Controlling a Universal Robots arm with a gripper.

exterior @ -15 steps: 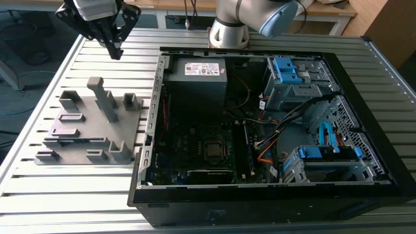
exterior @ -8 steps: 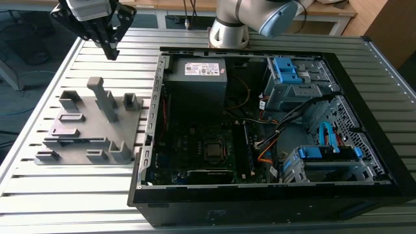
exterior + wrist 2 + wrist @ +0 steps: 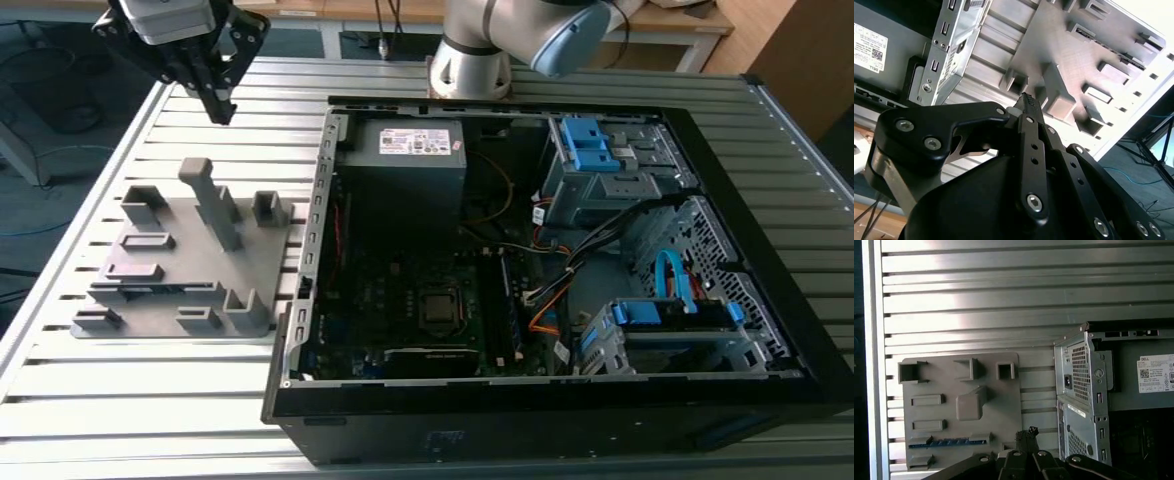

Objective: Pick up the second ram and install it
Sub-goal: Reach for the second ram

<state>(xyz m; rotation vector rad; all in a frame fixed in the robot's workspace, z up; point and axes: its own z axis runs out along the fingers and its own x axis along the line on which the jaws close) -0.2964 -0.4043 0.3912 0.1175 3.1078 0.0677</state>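
The second ram [image 3: 949, 442] is a thin strip lying on edge in a slot of the grey fixture plate [image 3: 999, 405], near one of the plate's ends. In the exterior view the ram [image 3: 158, 289] sits low on the plate [image 3: 147, 215], at that view's left. My gripper [image 3: 222, 112] hangs high above the plate, near its edge on the computer case's side, well away from the ram. Its two black fingers meet at the tip [image 3: 1026, 99] with nothing between them. In the first wrist view the gripper [image 3: 1030, 432] points down towards the plate, beside the ram's slot.
An open computer case [image 3: 304, 300] lies on the slatted metal table [image 3: 134, 420], just to the exterior view's right of the plate. Inside are the motherboard [image 3: 387, 300], a dark stick standing in a slot [image 3: 509, 300], the power supply [image 3: 407, 160] and blue drive bays [image 3: 587, 145]. Tall grey posts [image 3: 214, 205] rise from the plate.
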